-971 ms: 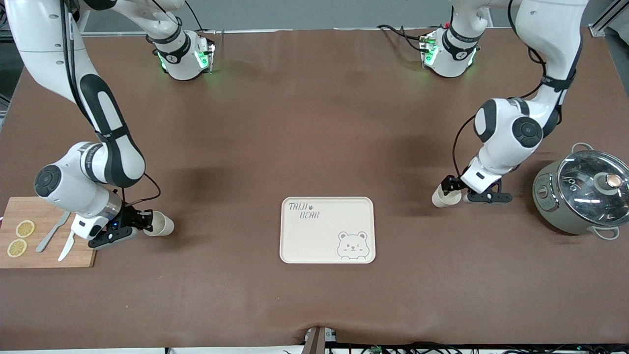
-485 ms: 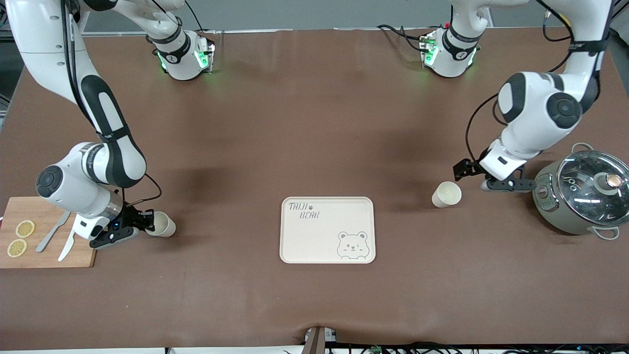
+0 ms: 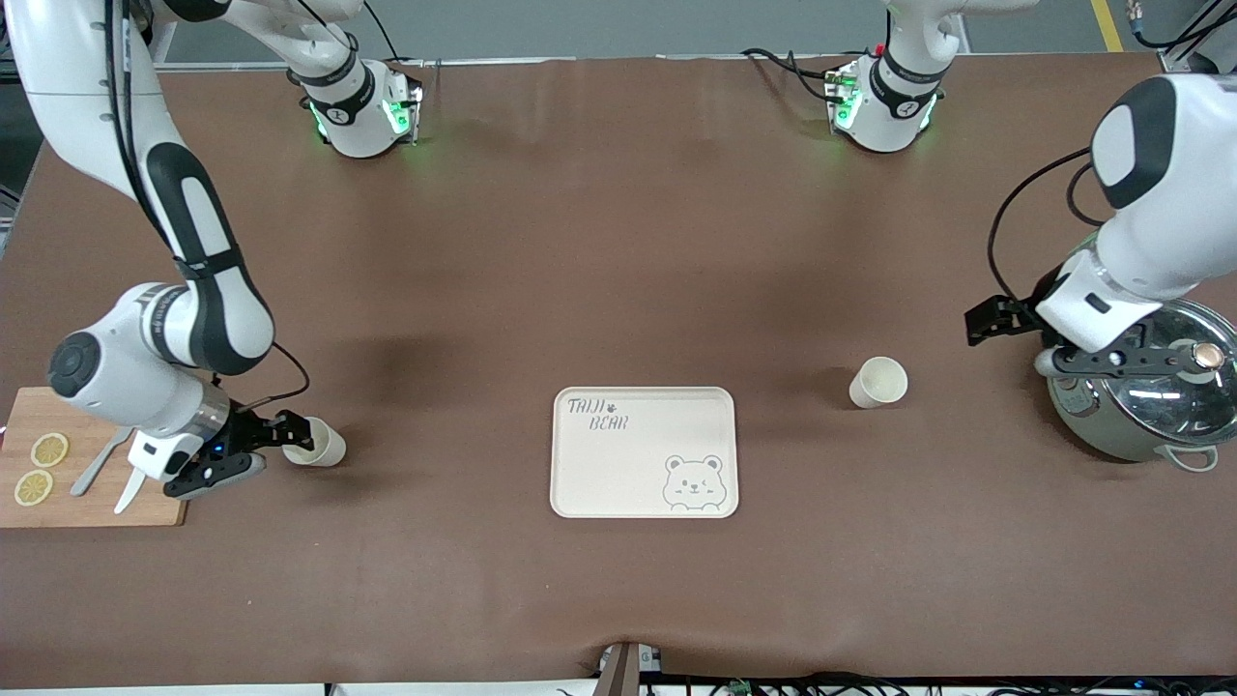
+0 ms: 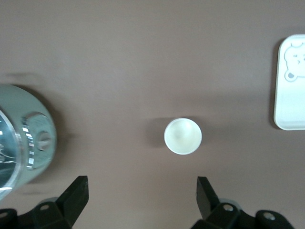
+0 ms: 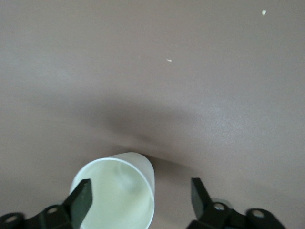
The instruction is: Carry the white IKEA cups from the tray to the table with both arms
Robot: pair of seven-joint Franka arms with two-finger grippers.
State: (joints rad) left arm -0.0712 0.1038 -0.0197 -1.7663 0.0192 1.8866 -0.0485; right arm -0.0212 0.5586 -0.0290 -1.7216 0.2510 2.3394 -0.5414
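Note:
One white cup (image 3: 877,381) stands upright on the brown table between the bear tray (image 3: 643,406) and the pot. My left gripper (image 3: 1015,343) is open and empty, raised beside the pot, well apart from that cup. The left wrist view shows the cup (image 4: 182,136) from above, out ahead of the open gripper (image 4: 142,191). The second white cup (image 3: 319,445) stands near the cutting board. My right gripper (image 3: 275,452) is open right beside it. In the right wrist view this cup (image 5: 114,195) sits partly between the open fingers, close to one fingertip (image 5: 82,193).
A grey-green pot with a glass lid (image 3: 1150,396) stands at the left arm's end, also in the left wrist view (image 4: 19,138). A wooden cutting board (image 3: 97,503) with lemon slices, and two knives lies at the right arm's end.
My left gripper let go of its cup, then rose and drew away toward the pot. My right gripper opened and drew back slightly from its cup, which now stands free.

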